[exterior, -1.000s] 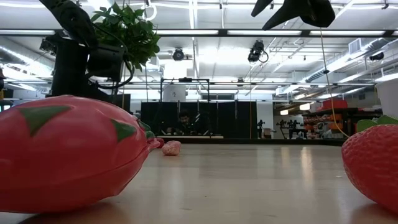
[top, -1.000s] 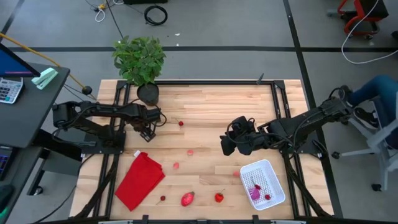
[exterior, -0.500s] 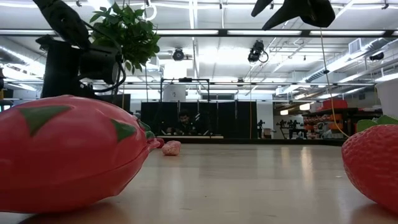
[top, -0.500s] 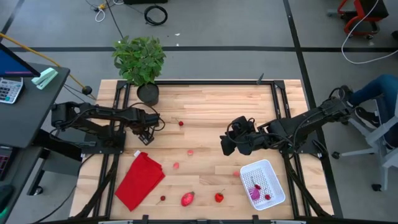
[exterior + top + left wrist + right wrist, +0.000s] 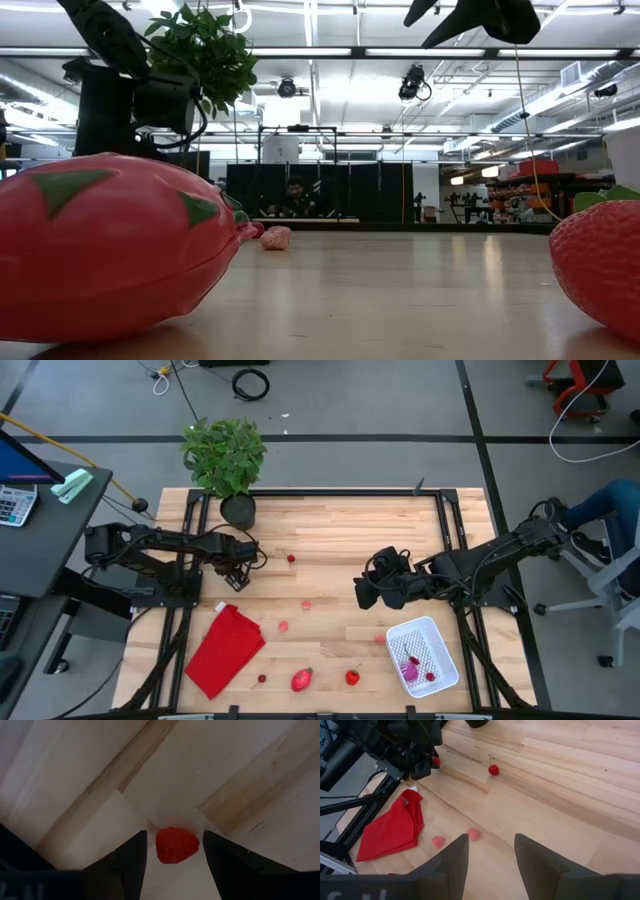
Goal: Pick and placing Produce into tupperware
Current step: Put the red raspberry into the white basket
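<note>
The white mesh tupperware [image 5: 422, 655] sits near the table's near right corner with pink and purple pieces inside. Loose produce lies on the wood: a cherry [image 5: 291, 558], two pink bits [image 5: 306, 603], a dragon fruit [image 5: 301, 680] and a strawberry [image 5: 352, 678]. My left gripper [image 5: 237, 573] hangs above the table's left side, closing around a small red berry [image 5: 176, 845]. My right gripper [image 5: 365, 595] hovers open over the table's middle, left of the tupperware, its fingers apart in the right wrist view [image 5: 490, 865]. My left gripper has the red berry [image 5: 176, 845] between its two fingers [image 5: 131, 860], one on each side of it. The fingers point down from above. The berry rests on the wood and also shows at the fingertips in the right wrist view [image 5: 436, 761].
A red folded cloth [image 5: 225, 648] lies near the table's near left corner. A potted plant [image 5: 225, 455] stands at the far left edge. A person sits beyond the right edge [image 5: 610, 520]. Bare wood lies between the two grippers.
My left gripper has barely moved, still closing around the berry.
</note>
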